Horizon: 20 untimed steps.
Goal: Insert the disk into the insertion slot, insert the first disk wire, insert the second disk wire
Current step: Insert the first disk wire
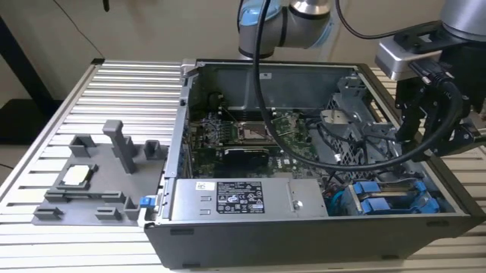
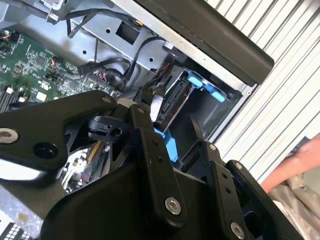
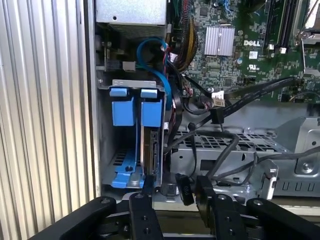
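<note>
The disk stands on edge in the insertion slot, a metal drive cage in the corner of the open computer case. The blue end tabs of its frame show at the cage mouth, and also in the exterior view. My gripper hovers just outside the cage, and its black fingers are spread apart and open. A black wire plug hangs between them, nearer one finger and not pinched. In the second wrist view the gripper is over the disk.
The grey power supply box sits beside the cage, with the green motherboard behind it. Black and blue cables cross near the cage. A grey fixture lies on the ribbed table at the exterior view's left. A person's hand is beside the case.
</note>
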Tool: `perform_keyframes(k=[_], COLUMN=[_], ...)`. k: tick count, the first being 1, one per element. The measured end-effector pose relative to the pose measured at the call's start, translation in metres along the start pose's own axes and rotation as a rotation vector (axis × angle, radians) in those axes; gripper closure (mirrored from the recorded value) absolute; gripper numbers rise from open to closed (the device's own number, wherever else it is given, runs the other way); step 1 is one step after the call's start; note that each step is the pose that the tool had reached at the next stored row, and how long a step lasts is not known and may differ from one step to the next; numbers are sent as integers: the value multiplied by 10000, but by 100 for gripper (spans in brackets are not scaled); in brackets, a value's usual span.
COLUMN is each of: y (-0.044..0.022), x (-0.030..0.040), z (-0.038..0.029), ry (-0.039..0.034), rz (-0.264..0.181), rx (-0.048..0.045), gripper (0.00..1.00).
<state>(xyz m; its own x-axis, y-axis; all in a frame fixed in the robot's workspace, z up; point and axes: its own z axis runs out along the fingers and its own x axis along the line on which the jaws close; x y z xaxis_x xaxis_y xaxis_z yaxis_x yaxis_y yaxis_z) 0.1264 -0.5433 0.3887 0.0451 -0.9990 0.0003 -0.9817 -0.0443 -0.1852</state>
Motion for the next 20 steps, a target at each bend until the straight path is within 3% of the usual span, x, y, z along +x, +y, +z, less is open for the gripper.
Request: perform_keyframes(k=[5, 12, 15, 17, 20], y=[7, 7, 7, -4, -39], x=[-1, -1, -1, 0, 2], z=[4, 4, 5, 8, 17], ry=[49, 95, 100, 126, 158], rz=[-88, -99, -100, -104, -114], rx=[-2, -4, -23, -208, -617], gripper=[53, 80, 81, 81, 81])
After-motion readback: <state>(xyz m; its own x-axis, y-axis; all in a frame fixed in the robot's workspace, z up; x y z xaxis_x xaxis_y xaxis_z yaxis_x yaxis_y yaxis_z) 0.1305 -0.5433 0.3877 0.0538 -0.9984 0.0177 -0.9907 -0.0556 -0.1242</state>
